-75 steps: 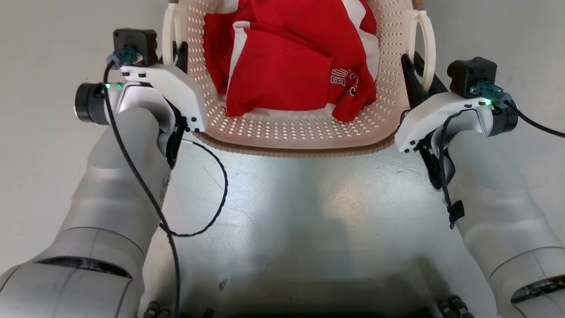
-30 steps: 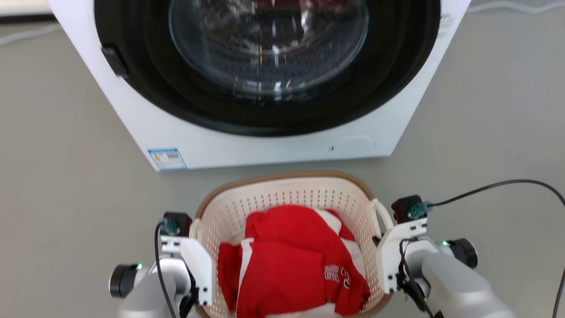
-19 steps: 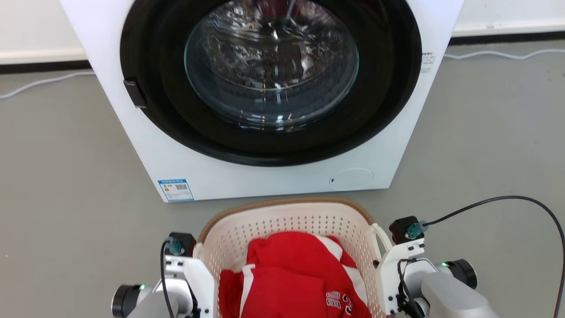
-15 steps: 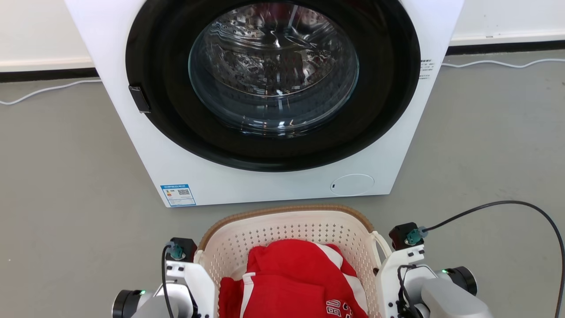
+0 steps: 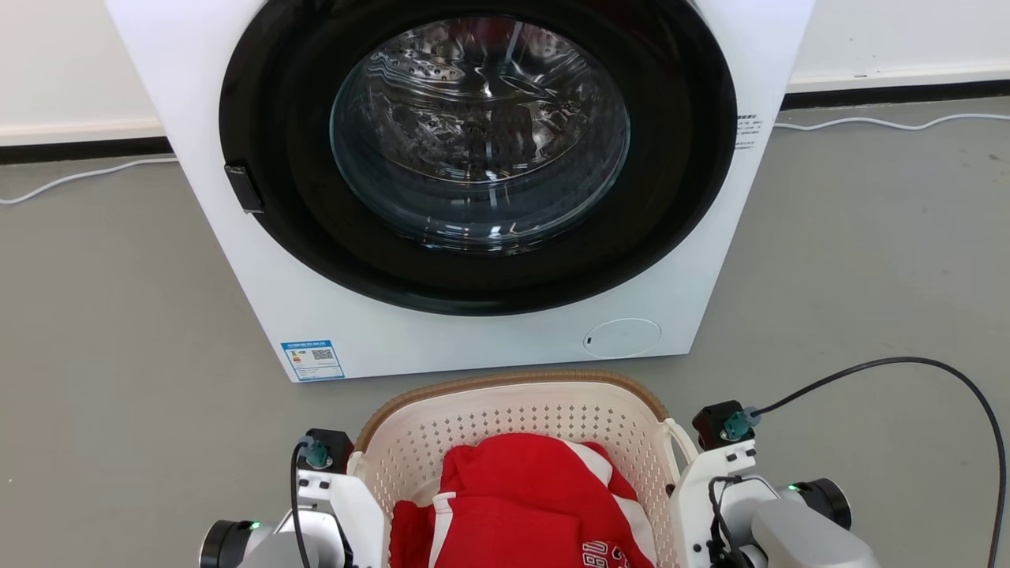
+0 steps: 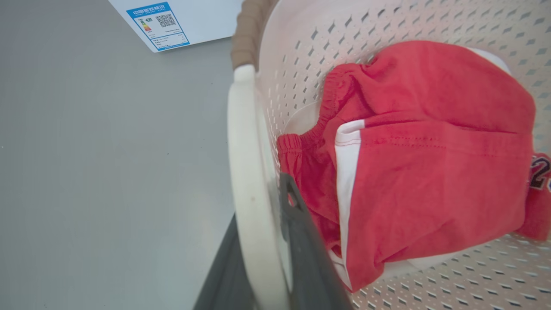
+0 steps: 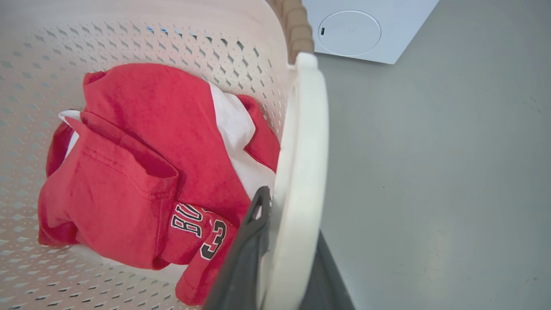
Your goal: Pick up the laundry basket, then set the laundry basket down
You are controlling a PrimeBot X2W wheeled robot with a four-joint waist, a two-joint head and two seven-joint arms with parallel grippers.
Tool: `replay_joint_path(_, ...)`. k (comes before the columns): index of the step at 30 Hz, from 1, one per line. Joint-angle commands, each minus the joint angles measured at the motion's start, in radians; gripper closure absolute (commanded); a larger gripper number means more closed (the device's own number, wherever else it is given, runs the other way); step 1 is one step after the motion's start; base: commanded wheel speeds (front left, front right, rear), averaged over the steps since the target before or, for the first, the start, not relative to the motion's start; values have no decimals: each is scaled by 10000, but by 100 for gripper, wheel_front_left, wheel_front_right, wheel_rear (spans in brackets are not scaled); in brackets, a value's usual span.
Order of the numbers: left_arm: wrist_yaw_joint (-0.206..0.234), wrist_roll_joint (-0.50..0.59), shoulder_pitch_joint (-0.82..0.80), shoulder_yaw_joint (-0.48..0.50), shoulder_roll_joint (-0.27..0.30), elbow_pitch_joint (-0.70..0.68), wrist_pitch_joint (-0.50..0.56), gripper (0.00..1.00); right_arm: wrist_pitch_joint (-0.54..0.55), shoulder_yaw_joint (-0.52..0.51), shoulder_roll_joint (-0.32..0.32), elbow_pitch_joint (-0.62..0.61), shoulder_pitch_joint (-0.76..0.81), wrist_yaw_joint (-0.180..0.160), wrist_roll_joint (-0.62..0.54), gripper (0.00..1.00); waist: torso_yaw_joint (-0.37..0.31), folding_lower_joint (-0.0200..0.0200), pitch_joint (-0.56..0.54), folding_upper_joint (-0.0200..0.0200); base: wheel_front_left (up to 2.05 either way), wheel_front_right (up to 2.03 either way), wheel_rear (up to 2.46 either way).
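Observation:
The laundry basket (image 5: 513, 388) is cream-white and perforated, with a brown woven-look rim, and sits at the bottom middle of the head view, just in front of the washer. A red and white garment (image 5: 536, 505) lies in it. My left gripper (image 6: 260, 202) is shut on the basket's left white loop handle (image 6: 247, 172), with one dark finger (image 6: 301, 245) inside the loop and the other outside. My right gripper (image 7: 290, 215) is shut the same way on the right loop handle (image 7: 303, 142). I cannot tell whether the basket rests on the floor.
A white front-loading washer (image 5: 331, 315) with a dark round door (image 5: 481, 142) stands close behind the basket. Grey floor (image 5: 118, 355) lies on both sides. A white cable (image 5: 868, 124) runs along the back wall, and a black cable (image 5: 907, 364) loops from my right wrist.
The head camera has swung up from looking straight down into the basket to facing the washer. Both grippers have stayed on the handles. In the last half second the picture shifts only slightly.

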Motion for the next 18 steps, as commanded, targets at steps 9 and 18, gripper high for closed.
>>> replay_joint_path(9, -173, -130, -222, -41, 258, -226, -203, 100, -104, 430, 86, -210, -1, 175, 184, 100, -28, 1, -95, 0, 0, 0, 0)
replay_joint_path(18, -185, -246, -232, -159, 291, -226, -193, 100, -136, 608, 86, -147, -65, 175, 359, 100, -26, 1, -124, 0, 0, 0, 0)
